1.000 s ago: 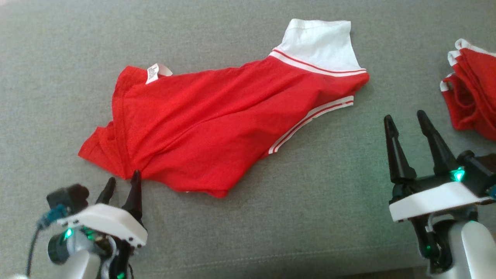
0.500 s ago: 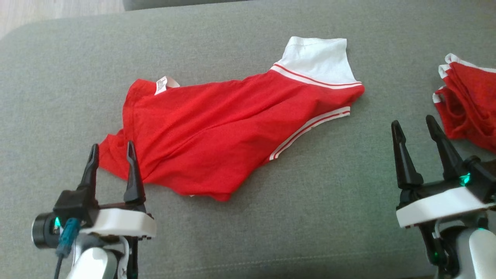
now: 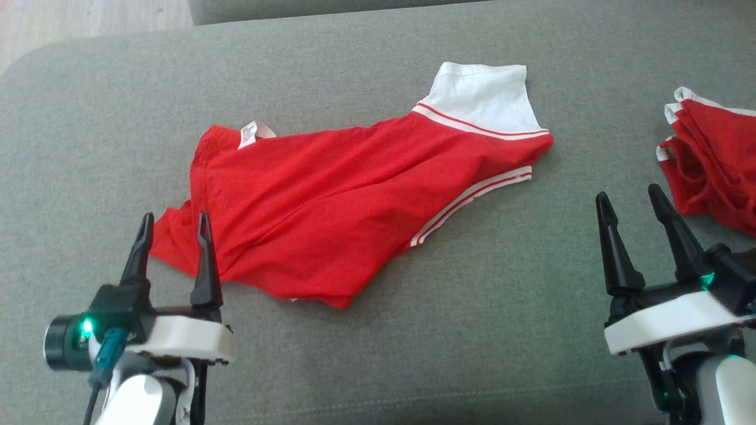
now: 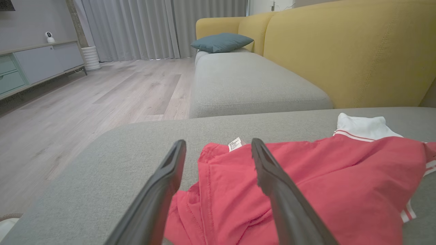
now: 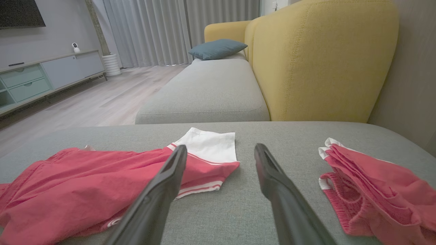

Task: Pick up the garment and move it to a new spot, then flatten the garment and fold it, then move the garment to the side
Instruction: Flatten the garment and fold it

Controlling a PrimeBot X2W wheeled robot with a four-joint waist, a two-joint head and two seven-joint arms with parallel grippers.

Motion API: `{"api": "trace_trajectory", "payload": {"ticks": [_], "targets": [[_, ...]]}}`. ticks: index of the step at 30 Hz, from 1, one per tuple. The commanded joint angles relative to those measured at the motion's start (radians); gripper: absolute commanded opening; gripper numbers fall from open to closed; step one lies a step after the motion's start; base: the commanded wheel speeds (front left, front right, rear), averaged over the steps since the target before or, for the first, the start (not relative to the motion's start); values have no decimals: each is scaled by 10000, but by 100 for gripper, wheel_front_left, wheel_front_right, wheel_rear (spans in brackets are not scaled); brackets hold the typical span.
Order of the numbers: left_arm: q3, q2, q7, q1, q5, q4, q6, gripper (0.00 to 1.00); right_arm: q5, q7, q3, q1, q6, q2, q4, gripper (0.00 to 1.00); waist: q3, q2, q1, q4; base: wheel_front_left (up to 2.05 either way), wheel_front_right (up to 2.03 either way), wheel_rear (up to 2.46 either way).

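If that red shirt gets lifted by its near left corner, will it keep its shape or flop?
Likely flops: the red shirt lies creased and limp on the cushion. Looks thin, so probably light. Pushed, it would probably bunch rather than slide.

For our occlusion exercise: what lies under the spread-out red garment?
The spread-out red garment lies on the grey sofa cushion; anything beneath its folds is covered from view.

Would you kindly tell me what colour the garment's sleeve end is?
White, edged with red stripes, on the red garment; the head view shows it best.
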Motion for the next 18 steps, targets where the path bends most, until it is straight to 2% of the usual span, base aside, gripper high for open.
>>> {"api": "trace_trajectory", "payload": {"ticks": [1,11,14,18], "targets": [[384,266,6,-514,73,-344,20,100,-51,2,160,-143,69,-128,-374,100,7,-1,0,-3,0,0,0],[294,396,272,-869,76,-211,-52,100,-6,-41,141,-222,69,-87,-419,100,254,-1,0,5,0,0,0],[186,451,562,-1429,-30,29,-365,100,21,-41,110,-302,69,-86,-458,100,524,-1,0,41,0,0,0],[64,558,1353,-2749,-360,811,-1059,100,57,-60,148,-491,69,-103,-510,100,981,-1,0,55,0,0,0]]}}
